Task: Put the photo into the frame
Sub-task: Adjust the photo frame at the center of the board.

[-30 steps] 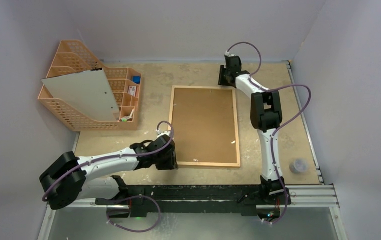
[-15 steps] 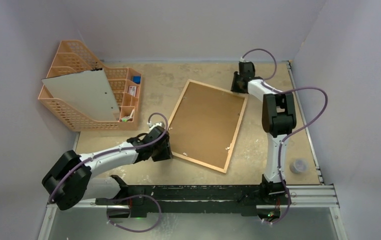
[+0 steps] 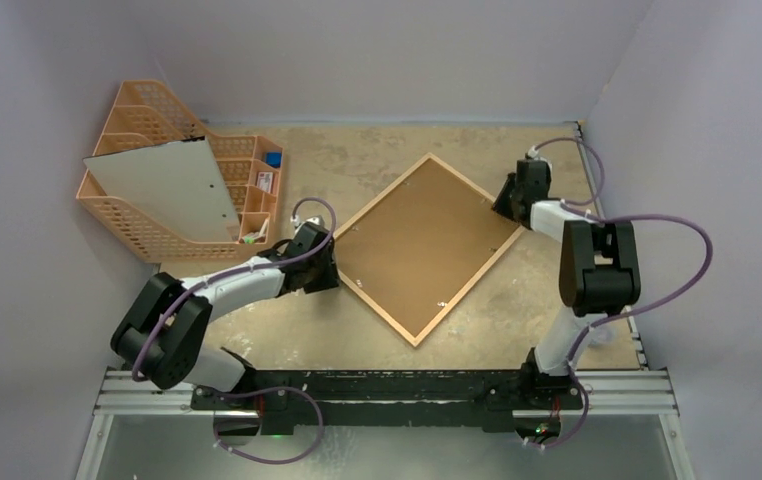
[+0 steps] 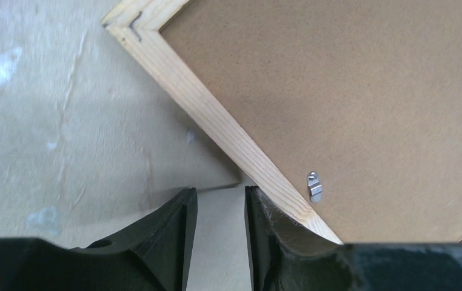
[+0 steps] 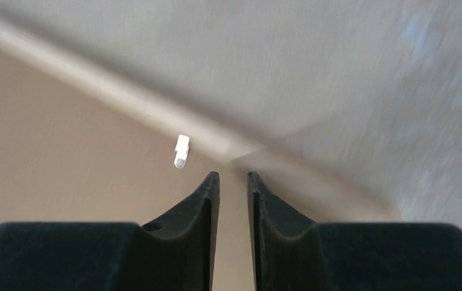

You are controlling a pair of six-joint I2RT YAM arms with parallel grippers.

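Centrally on the table point(image 3: 357, 150), the frame point(image 3: 386, 195) is laid back-up and turned cornerwise, with its brown backing panel point(image 3: 425, 245) seated inside. No printed face of the photo is shown, so whether it is enclosed cannot be told. A pale sheet point(image 3: 167, 185) is propped in the orange organizer point(image 3: 137, 225) at far left. The task is judged either nearly finished or awaiting reopening. The left gripper point(image 4: 220, 193) is narrowed to a slim gap against the left edging. The right gripper point(image 5: 233, 176), narrowed further, is met by the right corner. Neither pinches the frame. A metal clip point(image 4: 314, 185) is fastened nearby.
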